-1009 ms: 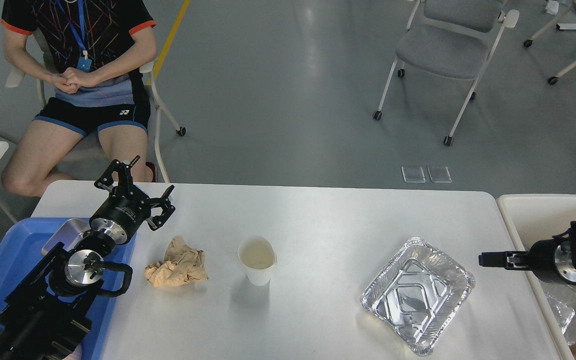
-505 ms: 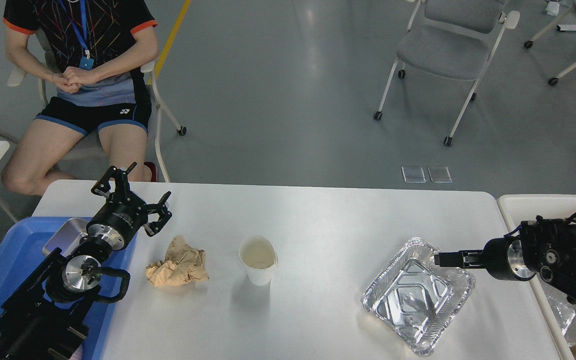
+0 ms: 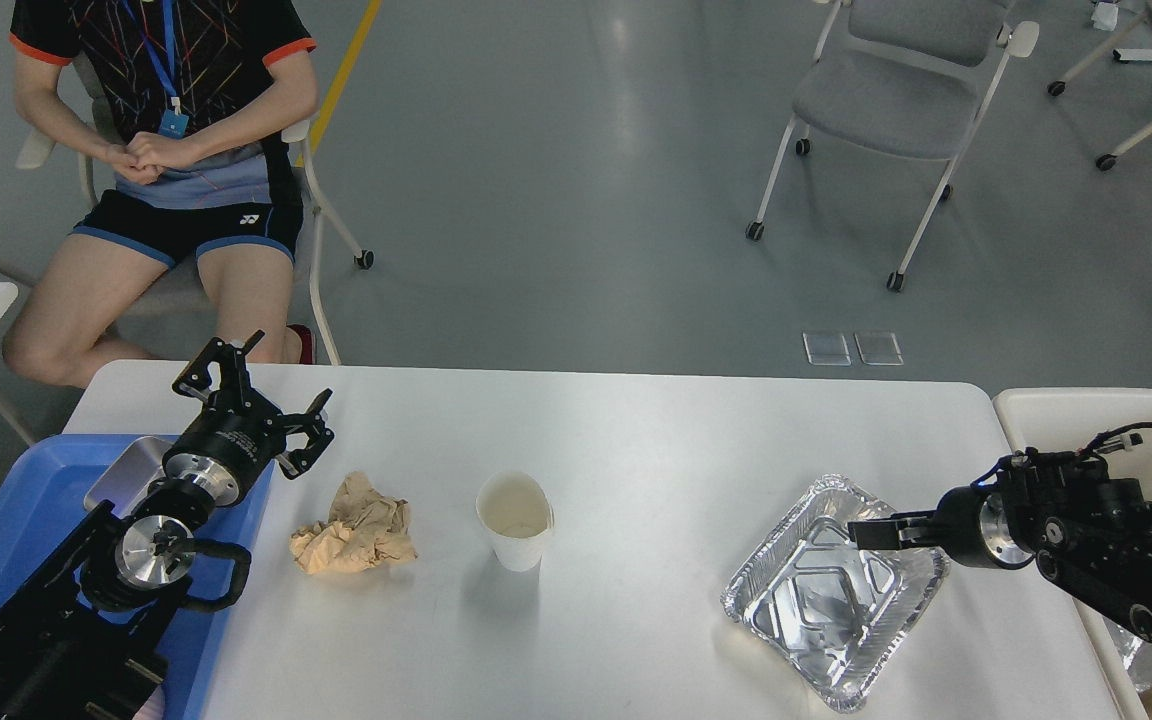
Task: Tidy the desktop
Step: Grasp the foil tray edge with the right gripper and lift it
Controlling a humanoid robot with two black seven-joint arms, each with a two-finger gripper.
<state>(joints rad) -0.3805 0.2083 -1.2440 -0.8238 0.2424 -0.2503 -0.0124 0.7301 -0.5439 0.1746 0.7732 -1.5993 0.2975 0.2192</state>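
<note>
- My right pincer (image 3: 861,532), seen edge-on so I cannot tell its gap, has swung left from the white bin (image 3: 1086,425) over the foil tray (image 3: 836,640).
- My left pincer (image 3: 254,400), spread open and empty, has eased back toward the blue tray (image 3: 26,520).
- The tabletop (image 3: 636,430) is still littered; the foil tray likely goes next.

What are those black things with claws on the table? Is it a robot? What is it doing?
Yes, a robot. You look through a camera in its head, down at its white desktop. The black things are its two arms. The left gripper is open and holds nothing. The right gripper hangs over the foil tray; whether it is open or shut is hard to tell. Also on the desktop lie a crumpled brown paper and a paper cup. A blue tray sits at the left.
</note>
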